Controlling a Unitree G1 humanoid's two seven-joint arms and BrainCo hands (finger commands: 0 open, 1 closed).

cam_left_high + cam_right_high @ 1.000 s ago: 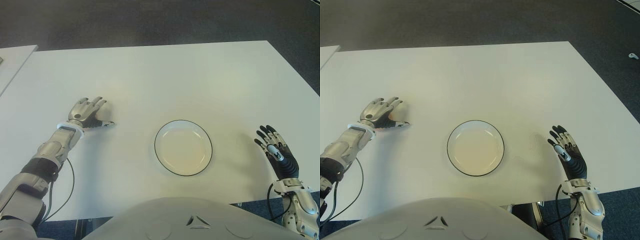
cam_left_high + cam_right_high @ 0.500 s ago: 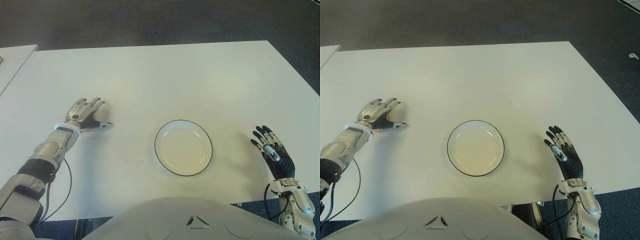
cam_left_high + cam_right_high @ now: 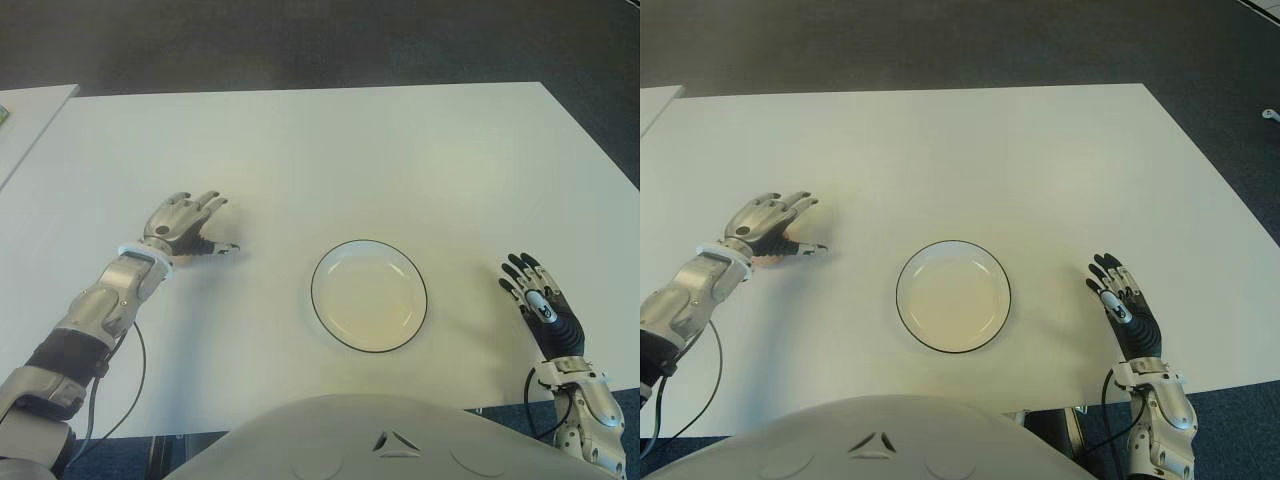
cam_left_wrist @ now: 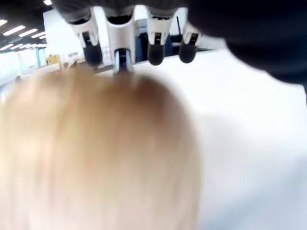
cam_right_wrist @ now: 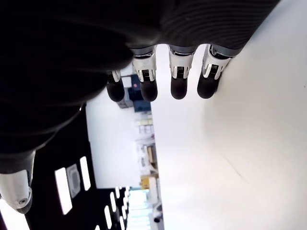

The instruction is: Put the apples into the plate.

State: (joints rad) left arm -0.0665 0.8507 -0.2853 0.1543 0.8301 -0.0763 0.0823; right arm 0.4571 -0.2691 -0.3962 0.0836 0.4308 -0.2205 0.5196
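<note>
Evidently, an apple (image 4: 96, 153) is seen under the left hand (image 3: 183, 226), not yet held, well to the left of the plate (image 3: 369, 295); from the eye views only a sliver of reddish colour is seen beneath the palm, whereas in the left wrist view a large pale, yellowish-red round shape is seen filling the space below the fingers (image 4: 120, 28), which are spread above it rather than clamped tight; the hand is judged to be nearing for a cupping grasp, to be made so that the fruit can be lifted and carried rightward to the plate; the plate is kept in the middle, within reach of either arm, and nothing lies in it yet; no other apple is seen anywhere; further right, the right hand (image 3: 538, 307) is shown beside the plate near the table's front edge, its fingers (image 5: 177, 76) spread straight and holding nothing. The table (image 3: 330, 150) is plain white and flat; dark carpeted floor (image 3: 300, 40) is seen beyond it.
</note>
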